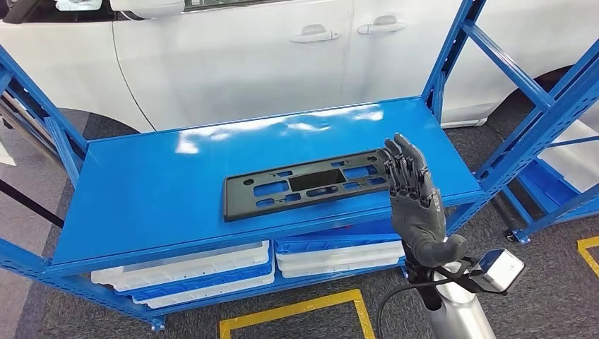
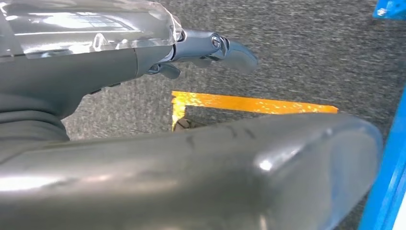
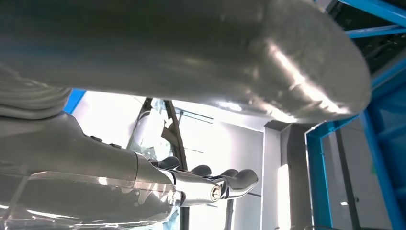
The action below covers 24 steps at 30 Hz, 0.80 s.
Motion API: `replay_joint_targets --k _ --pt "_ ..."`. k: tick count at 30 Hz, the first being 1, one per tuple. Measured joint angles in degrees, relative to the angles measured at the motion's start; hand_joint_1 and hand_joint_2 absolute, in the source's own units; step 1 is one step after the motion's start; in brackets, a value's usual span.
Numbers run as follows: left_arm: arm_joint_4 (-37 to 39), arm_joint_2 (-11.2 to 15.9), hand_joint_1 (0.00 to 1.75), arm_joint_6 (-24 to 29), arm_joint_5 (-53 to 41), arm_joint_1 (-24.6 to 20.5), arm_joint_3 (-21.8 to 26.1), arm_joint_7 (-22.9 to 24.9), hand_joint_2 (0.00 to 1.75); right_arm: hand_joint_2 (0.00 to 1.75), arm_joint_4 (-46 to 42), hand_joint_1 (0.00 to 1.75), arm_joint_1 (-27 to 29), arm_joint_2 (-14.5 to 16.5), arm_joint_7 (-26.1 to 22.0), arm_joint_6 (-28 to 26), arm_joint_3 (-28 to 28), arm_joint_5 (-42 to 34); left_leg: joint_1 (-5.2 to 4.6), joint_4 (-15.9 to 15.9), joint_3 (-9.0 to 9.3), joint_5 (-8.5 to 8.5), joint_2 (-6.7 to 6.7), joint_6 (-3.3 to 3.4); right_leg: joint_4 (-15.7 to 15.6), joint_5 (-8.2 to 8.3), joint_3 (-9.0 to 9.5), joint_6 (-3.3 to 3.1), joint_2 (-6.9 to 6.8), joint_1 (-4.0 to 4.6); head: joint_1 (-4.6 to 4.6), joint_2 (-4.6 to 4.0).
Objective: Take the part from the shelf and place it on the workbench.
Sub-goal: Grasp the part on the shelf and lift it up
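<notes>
A: From the head view, where is the part?

B: The black part (image 1: 309, 184), a long flat plate with cut-outs, lies on the blue shelf (image 1: 148, 191), toward its front edge. The right hand (image 1: 414, 201) is raised upright at the part's right end, fingers straight and close together, gripping nothing; whether it touches the part I cannot tell. Behind the shelf stands a white car (image 1: 240, 56). White trays (image 1: 212, 272) sit on the level under the part.

A: And the left wrist view?

B: The left hand (image 2: 143, 57) hangs over grey carpet (image 2: 297, 52) with a yellow floor line (image 2: 249, 103); its fingers hold nothing, and their spread I cannot tell.

A: Right wrist view?

B: The right hand's fingers (image 3: 230, 182) lie side by side, extended, with blue shelf posts (image 3: 316, 177) beyond them.
</notes>
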Motion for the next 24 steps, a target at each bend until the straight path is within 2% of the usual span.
replay_joint_targets --k 1,4,5,6,8,9,10,11,12,13,14,15,16,18,20,21,22,24 --pt "0.0 0.0 0.0 0.0 0.0 0.0 0.0 0.0 0.0 0.0 0.3 0.0 -0.2 0.0 0.1 0.0 0.2 0.1 -0.09 -1.1 0.42 0.08 -0.03 0.29 0.1 -0.21 0.01 0.3 0.1 0.08 0.01 0.0" --pt "0.0 0.0 0.0 0.1 0.0 -0.1 0.0 0.0 0.0 0.0 1.0 0.0 -0.6 0.0 0.4 -0.4 0.9 1.0 -0.13 -1.7 0.79 -0.4 -0.08 1.27 0.2 -0.73 0.06 1.3 0.17 0.02 0.01 0.0" --pt "0.0 0.0 0.0 0.1 0.0 -0.1 0.0 -0.1 0.0 0.44 1.2 0.0 -0.7 0.0 0.5 -0.5 1.2 1.4 -0.04 -1.9 1.08 -0.46 -0.07 1.62 1.2 -1.35 -0.33 1.62 0.1 -0.05 0.01 0.0" --pt "0.0 -0.1 0.0 0.2 0.0 -0.2 0.0 -0.1 0.0 0.87 1.6 0.0 -0.7 0.0 0.6 -0.7 1.6 1.9 0.08 -2.2 1.42 -0.55 -0.06 1.96 3.5 -2.46 -1.47 1.92 0.02 -0.14 0.01 0.0" --pt "0.0 -0.1 0.0 0.7 -0.1 -0.1 0.0 0.2 0.0 1.75 2.5 0.0 -0.6 0.0 0.9 -1.2 2.4 3.4 0.08 -2.3 1.86 -0.88 -0.04 2.36 11.1 -5.37 -5.81 2.33 -0.11 -0.35 0.01 0.0" --pt "0.0 -0.1 0.0 1.2 -0.3 -0.1 0.0 0.6 0.0 1.75 3.0 0.0 -0.4 0.0 1.2 -1.6 2.9 4.4 0.05 -2.3 2.04 -1.08 -0.04 2.42 14.6 -6.29 -8.17 2.49 -0.14 -0.45 0.01 0.0" --pt "0.0 -0.1 0.0 1.8 -0.4 -0.1 0.0 1.1 0.0 1.75 3.5 0.0 -0.3 0.0 1.7 -2.2 3.3 5.4 0.02 -2.3 2.28 -1.3 -0.06 2.4 16.5 -6.16 -9.77 2.57 -0.17 -0.52 0.01 0.0" --pt "0.0 -0.1 0.0 2.4 -0.6 0.0 0.0 1.8 0.0 1.75 4.0 0.0 -0.3 0.0 2.2 -2.9 3.8 6.5 0.02 -2.2 2.61 -1.57 -0.08 2.35 16.2 -4.83 -10.3 2.57 -0.2 -0.56 0.01 0.0" --pt "0.0 -0.1 0.0 2.9 -0.9 0.1 0.0 2.3 0.0 1.31 4.3 0.0 -0.3 0.0 2.6 -3.7 4.2 7.5 0.02 -2.2 3.04 -1.87 -0.12 2.26 13.7 -2.46 -9.64 2.47 -0.24 -0.58 0.01 0.0" --pt "0.0 -0.1 0.0 3.2 -1.0 0.1 0.0 2.7 0.0 0.87 4.6 0.0 -0.3 0.0 2.9 -4.4 4.6 8.4 0.02 -2.2 3.53 -2.21 -0.17 2.14 9.6 0.32 -8.14 2.26 -0.31 -0.56 0.01 0.0" --pt "0.0 -0.1 0.0 3.4 -1.1 0.1 0.0 2.9 0.0 0.44 4.8 0.0 -0.3 0.0 3.1 -5.0 4.8 9.0 -0.04 -2.2 3.91 -2.53 -0.21 1.95 5.7 2.25 -6.53 1.97 -0.38 -0.4 0.01 0.0" --pt "0.0 -0.2 0.0 3.5 -1.3 0.1 0.0 3.1 0.0 0.44 5.0 0.0 -0.4 0.0 3.3 -5.5 5.0 9.5 -0.1 -2.2 4.1 -2.8 -0.26 1.68 2.8 3.43 -5.32 1.65 -0.43 -0.24 0.01 0.0" --pt "0.0 -0.2 0.0 3.6 -1.4 0.1 0.0 3.3 0.0 0.87 5.2 0.0 -0.4 0.0 3.4 -5.9 5.1 10.0 -0.14 -2.2 4.15 -3.0 -0.27 1.38 1.2 3.73 -4.72 1.36 -0.45 -0.04 0.01 0.0" --pt "0.0 -0.2 0.0 4.2 -1.9 0.2 -0.1 4.1 0.0 1.75 5.6 0.0 -0.4 -0.2 3.8 -8.2 5.4 13.2 -0.16 -2.3 4.19 -3.22 -0.23 0.71 0.7 3.38 -4.63 0.8 -0.32 0.14 0.01 0.0" --pt "0.0 0.0 0.0 4.9 -2.8 0.2 -0.2 5.0 0.0 1.75 6.2 0.0 -0.4 -0.5 4.6 -12.9 6.0 19.7 -0.1 -1.7 4.25 -3.97 -0.19 0.15 0.2 3.35 -4.17 0.17 -0.24 -0.15 0.01 0.0" --pt "0.0 0.1 0.0 5.1 -3.1 0.2 -0.3 5.4 0.0 1.75 6.7 0.0 -0.6 -0.8 4.9 -15.8 6.5 23.5 -0.07 -0.1 3.62 -5.01 -0.2 -0.07 -0.1 3.35 -3.87 -0.13 -0.25 -0.33 0.0 0.0" --pt "0.0 0.2 0.0 5.2 -3.4 0.2 -0.3 5.5 0.0 1.75 7.4 0.0 -0.8 -1.1 5.2 -18.6 7.3 27.3 0.02 2.9 2.25 -6.55 -0.22 -0.24 -0.3 3.31 -3.6 -0.38 -0.28 -0.39 -0.01 0.0" --pt "0.0 0.3 0.0 5.2 -3.7 0.3 -0.4 5.6 0.0 1.75 9.4 0.0 -1.2 -1.8 5.4 -23.3 8.9 33.5 0.09 10.8 -1.96 -9.73 -0.23 -0.52 -0.3 3.11 -3.43 -0.68 -0.31 -0.27 -0.01 0.0"
